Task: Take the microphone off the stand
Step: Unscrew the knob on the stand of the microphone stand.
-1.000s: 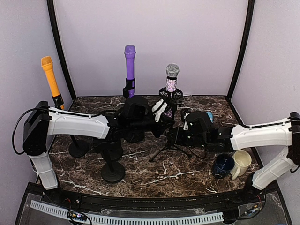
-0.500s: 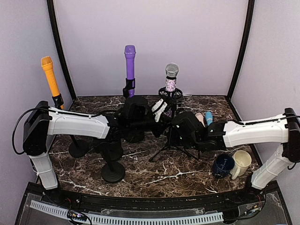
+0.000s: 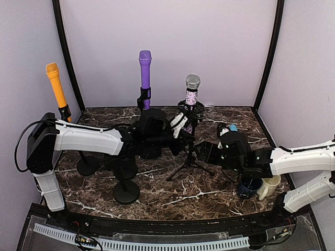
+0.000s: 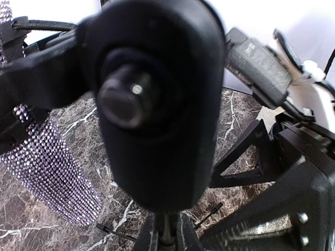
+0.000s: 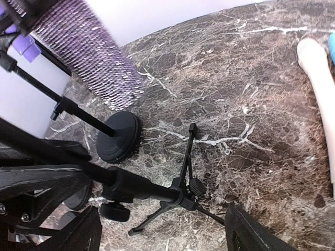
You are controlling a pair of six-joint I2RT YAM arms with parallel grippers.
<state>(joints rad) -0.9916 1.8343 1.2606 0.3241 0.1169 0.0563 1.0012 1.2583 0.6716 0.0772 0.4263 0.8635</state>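
The microphone (image 3: pixel 192 90), with a silver head and a glittery purple body (image 4: pixel 47 157), stands upright in a black shock mount on the tripod stand (image 3: pixel 187 163) at mid table. My left gripper (image 3: pixel 180 124) is shut on the stand's thin pole (image 4: pixel 166 232) just below the mount, whose black bulk fills the left wrist view. My right gripper (image 3: pixel 205 151) hangs open to the right of the stand, holding nothing. In the right wrist view the tripod's hub (image 5: pixel 183 196) lies between its spread fingers (image 5: pixel 246 232), with the microphone's body (image 5: pixel 97 57) at the upper left.
An orange microphone (image 3: pixel 55 86) and a purple one (image 3: pixel 145 73) stand on round-based stands (image 3: pixel 125 191) at the left and back. A dark blue mug (image 3: pixel 248 184) and a cream mug (image 3: pixel 269 180) sit at the near right. A pale microphone (image 5: pixel 319 73) lies at the back right.
My right gripper has opened and drawn back to the right, away from the stand's pole. The left arm and the microphone have stayed put.
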